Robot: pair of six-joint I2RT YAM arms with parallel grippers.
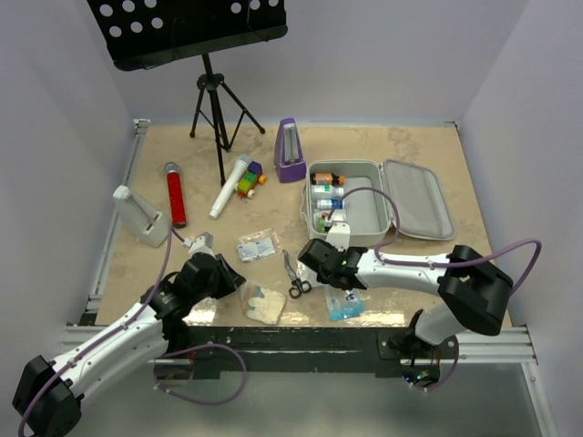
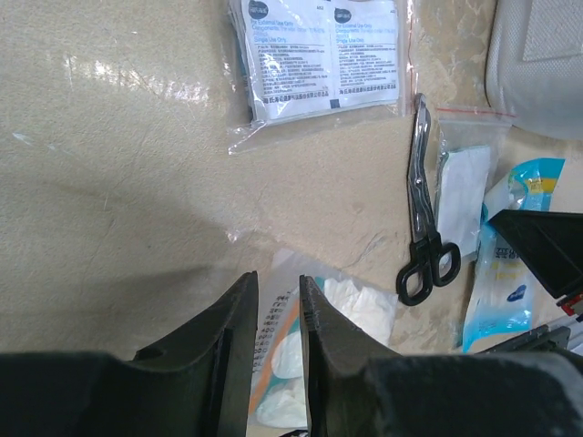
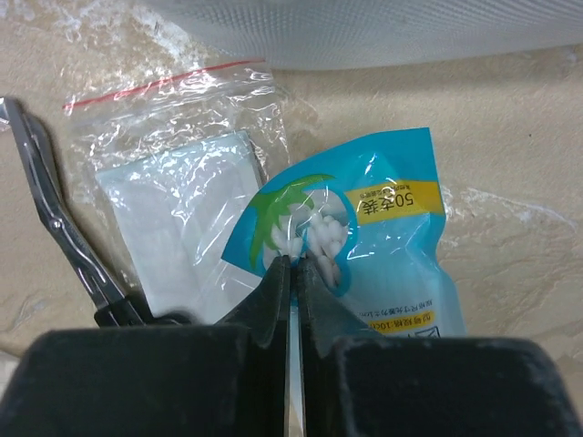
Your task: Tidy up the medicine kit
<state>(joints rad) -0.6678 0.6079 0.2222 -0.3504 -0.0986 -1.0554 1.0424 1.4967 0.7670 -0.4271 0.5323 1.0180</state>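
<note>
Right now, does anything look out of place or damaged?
No damage or spills. The medicine kit lies open, yet scissors, a blue packet and a bag of cotton lie loose outside it.

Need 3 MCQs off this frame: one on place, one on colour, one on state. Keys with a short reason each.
1. The scissors lie:
A. on the table, on the near side of the kit
B. inside it
C. on its lid

2. The metronome is:
A. green
B. purple
C. orange

3. The right gripper is:
A. wide open
B. out of view
C. shut on the blue packet

Key:
1. A: the top view shows them on bare table in front of the kit.
2. B: its body is plainly purple.
3. C: the right wrist view shows the jaws together, pinching the packet's film.
</note>
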